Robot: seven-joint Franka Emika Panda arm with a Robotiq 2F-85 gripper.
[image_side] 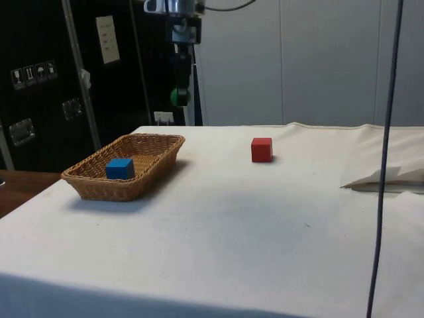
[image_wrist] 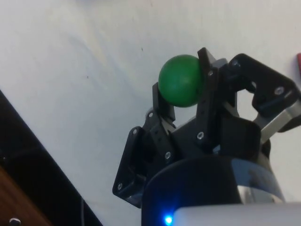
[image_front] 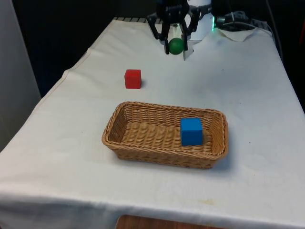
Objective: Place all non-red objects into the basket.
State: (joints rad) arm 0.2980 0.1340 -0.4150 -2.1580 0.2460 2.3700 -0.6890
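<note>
My gripper is shut on a green ball and holds it high above the table, near the far end. A wicker basket stands on the near middle of the cloth, with a blue cube resting inside towards the front view's right. A red cube sits on the cloth between the basket and the gripper, a little to the front view's left.
A crumpled fold of white cloth lies at the far corner on the front view's right. A dark cable hangs down across the side view.
</note>
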